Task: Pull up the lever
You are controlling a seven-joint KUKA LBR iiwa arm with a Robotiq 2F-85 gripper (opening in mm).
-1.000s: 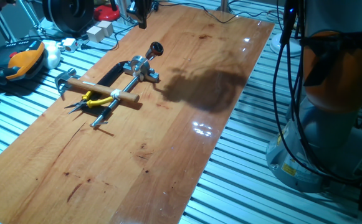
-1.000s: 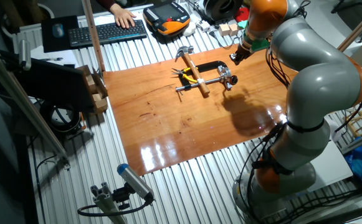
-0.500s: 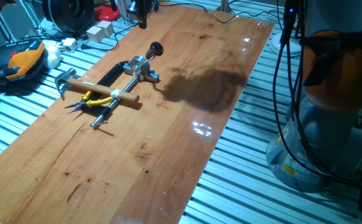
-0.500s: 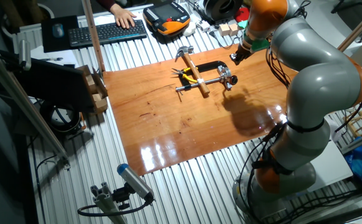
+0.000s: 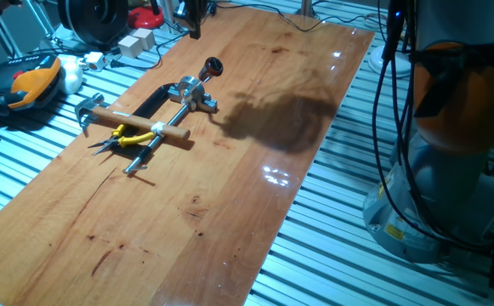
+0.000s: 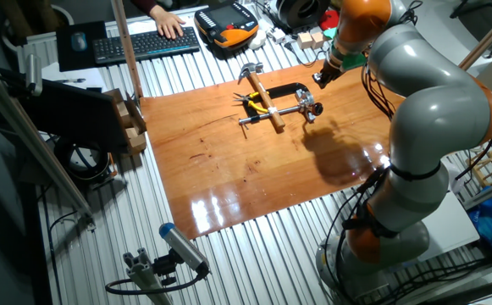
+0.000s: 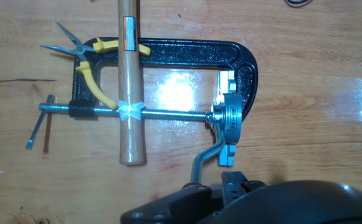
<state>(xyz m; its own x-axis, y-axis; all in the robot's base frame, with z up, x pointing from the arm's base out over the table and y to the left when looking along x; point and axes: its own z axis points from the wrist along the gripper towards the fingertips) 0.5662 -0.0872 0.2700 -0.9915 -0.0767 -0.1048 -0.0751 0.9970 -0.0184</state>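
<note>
The lever (image 5: 206, 75) is a thin metal rod with a dark reddish-brown knob, joined to a grey bracket (image 5: 192, 90) on the wooden board (image 5: 229, 195). In the other fixed view it lies at the board's far side (image 6: 311, 107). In the hand view the bracket (image 7: 227, 127) and the bent rod (image 7: 201, 163) show; the knob is hidden behind my fingers. My gripper (image 5: 195, 32) hangs above and apart from the lever, also in the other fixed view (image 6: 322, 80). Its dark fingertips (image 7: 196, 188) sit close together at the bottom edge, holding nothing.
A black C-clamp (image 7: 168, 51) lies beside the bracket, its screw running through it. A hammer with a pale wooden shaft (image 7: 129, 93) and yellow pliers (image 7: 95, 71) lie across the clamp. A yellow-black pendant (image 5: 30, 85), cables and a keyboard (image 6: 135, 42) lie beyond the board's edge.
</note>
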